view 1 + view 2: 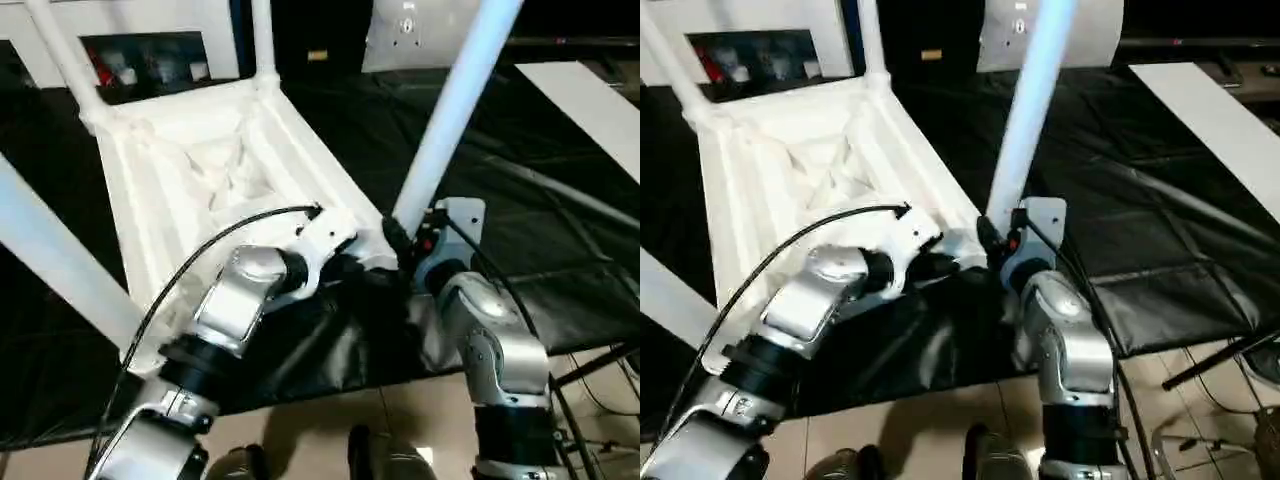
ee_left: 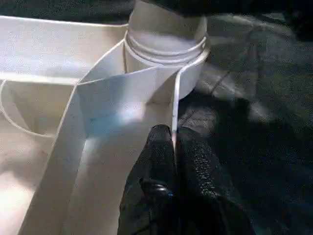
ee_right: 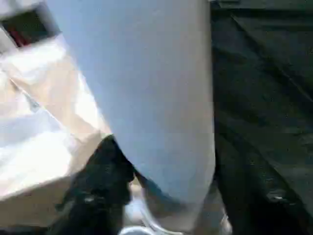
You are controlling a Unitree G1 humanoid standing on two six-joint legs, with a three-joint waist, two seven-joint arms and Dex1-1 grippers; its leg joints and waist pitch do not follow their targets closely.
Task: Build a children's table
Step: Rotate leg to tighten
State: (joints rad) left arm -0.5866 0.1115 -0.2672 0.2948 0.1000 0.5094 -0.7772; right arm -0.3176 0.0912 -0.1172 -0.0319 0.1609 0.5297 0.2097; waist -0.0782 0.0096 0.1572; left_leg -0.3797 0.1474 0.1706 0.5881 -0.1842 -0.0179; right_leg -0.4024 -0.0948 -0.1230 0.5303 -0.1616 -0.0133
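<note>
The white table top (image 1: 200, 170) lies upside down on the black padded surface, ribbed underside up. Two legs stand in its far corners (image 1: 262, 40) and another rises at the near left (image 1: 50, 250). My left gripper (image 2: 173, 142) is shut on the thin rim wall of the top, just beside the near right corner socket (image 2: 166, 44). A fourth leg (image 1: 450, 110) stands tilted in that socket. My right gripper (image 1: 405, 238) is shut on this leg's lower end, with one black finger (image 3: 102, 181) pressed against the tube.
The black padded surface (image 1: 540, 250) ends close in front of me, with tiled floor (image 1: 330, 420) below. A long white panel (image 1: 590, 100) lies at the back right. Thin metal bars (image 1: 600, 360) stick out at the right edge. White furniture (image 1: 150, 20) stands behind the table top.
</note>
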